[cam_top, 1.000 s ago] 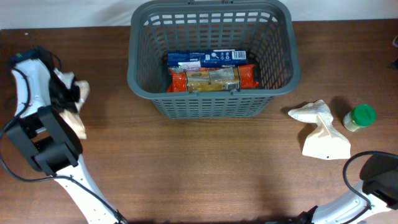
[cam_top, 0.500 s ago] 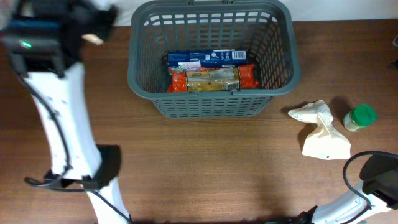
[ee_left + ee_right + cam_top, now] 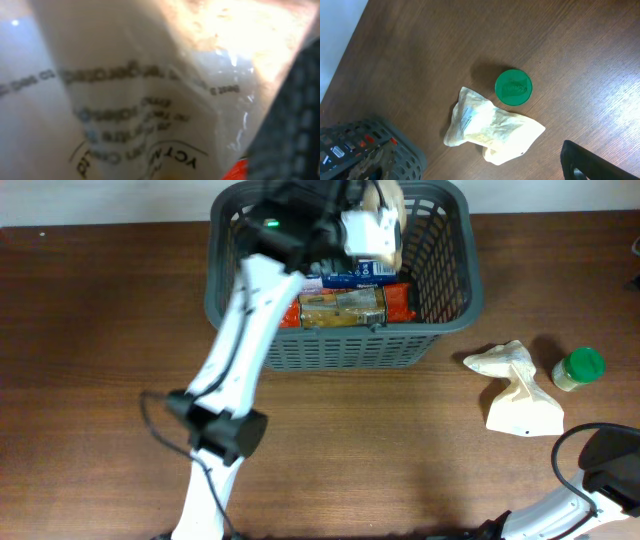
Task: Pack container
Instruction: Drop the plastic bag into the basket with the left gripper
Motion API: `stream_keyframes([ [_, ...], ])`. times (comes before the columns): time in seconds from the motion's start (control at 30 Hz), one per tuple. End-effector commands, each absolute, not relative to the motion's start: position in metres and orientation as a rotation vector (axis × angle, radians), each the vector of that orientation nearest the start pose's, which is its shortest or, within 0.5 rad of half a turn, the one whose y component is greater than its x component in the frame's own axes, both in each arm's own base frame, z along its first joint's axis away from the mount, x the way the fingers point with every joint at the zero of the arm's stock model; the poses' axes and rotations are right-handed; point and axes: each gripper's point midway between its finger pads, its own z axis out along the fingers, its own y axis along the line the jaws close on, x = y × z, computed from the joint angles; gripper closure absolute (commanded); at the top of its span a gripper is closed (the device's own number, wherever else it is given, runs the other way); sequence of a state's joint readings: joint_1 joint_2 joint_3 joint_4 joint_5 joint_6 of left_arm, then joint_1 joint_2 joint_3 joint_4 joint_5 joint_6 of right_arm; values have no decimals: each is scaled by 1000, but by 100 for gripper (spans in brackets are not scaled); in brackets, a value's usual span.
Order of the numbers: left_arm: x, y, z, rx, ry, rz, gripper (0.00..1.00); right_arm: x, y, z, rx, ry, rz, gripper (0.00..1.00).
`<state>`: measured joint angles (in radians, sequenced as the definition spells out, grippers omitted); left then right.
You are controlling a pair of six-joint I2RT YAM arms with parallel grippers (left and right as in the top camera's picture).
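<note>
**Container.** The container (image 3: 400, 348) stands at the 12 o'clock edge of the table (image 3: 120, 380) in the overhead view. Its open top faces straight up at the camera. Its long axis runs from 9 o'clock to 3 o'clock, parallel to the table's far edge. One corner of it also shows at 7 o'clock in the right wrist view (image 3: 395, 152).

**Contents.** A blue box (image 3: 345, 278) lies flat on the floor of the container. Just beside it on the 6 o'clock side lies a pasta packet (image 3: 345, 307) with orange ends. Both lie lengthwise along the container's long axis.

**Left arm.** The left gripper (image 3: 368, 228) is over the container's 12 o'clock half. A pale printed bag (image 3: 390, 210) is at its tip. This bag (image 3: 150, 100) fills the left wrist view. The fingers pinch it.

**Outside the container.** A crumpled pale pouch (image 3: 515, 392) lies on the table at 4 o'clock from the container. A green-lidded jar (image 3: 580, 367) stands upright just beside it at 2 o'clock.

**Right arm.** The right gripper (image 3: 585, 161) shows as a dark corner at 5 o'clock in its wrist view. Its fingers are wide open.
</note>
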<state>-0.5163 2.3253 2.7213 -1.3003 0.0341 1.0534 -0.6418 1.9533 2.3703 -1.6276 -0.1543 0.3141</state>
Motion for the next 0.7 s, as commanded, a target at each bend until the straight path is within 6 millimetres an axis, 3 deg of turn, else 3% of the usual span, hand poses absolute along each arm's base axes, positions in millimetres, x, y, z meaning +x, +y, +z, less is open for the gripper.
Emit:
stream_keyframes([
  [0.0,467,-303,214,1783,1880,57,98,337,-221,287,1235,2461,114,1],
  [0.03,459,-309,198,1823,1901,19,98,337,-221,287,1235,2461,114,1],
  [0.13,444,-327,177,1835,1955,-89,98,337,-221,287,1235,2461,114,1],
  [0.27,426,-336,164,1842,2034,-133,98,337,-221,287,1235,2461,114,1],
  [0.3,424,-335,163,1835,2050,-137,91,337,-221,287,1235,2461,114,1],
  [0.33,424,-336,163,1816,2070,-144,79,337,-221,287,1235,2461,114,1],
  [0.37,424,-336,163,1773,2109,-155,9,337,-221,287,1235,2461,114,1],
  [0.4,424,-335,162,1772,2111,-156,1,337,-221,287,1235,2461,114,1],
  [0.43,424,-334,163,1772,2115,-154,1,337,-221,287,1235,2461,114,1],
  [0.5,428,-329,176,1701,2141,-107,1,337,-221,287,1235,2461,114,1],
  [0.57,441,-317,211,1529,2162,-8,1,337,-221,287,1235,2461,114,1],
  [0.63,449,-303,290,1309,2067,4,1,337,-221,287,1235,2461,114,1],
  [0.67,450,-295,319,1223,2032,-10,1,337,-221,287,1235,2461,114,1],
])
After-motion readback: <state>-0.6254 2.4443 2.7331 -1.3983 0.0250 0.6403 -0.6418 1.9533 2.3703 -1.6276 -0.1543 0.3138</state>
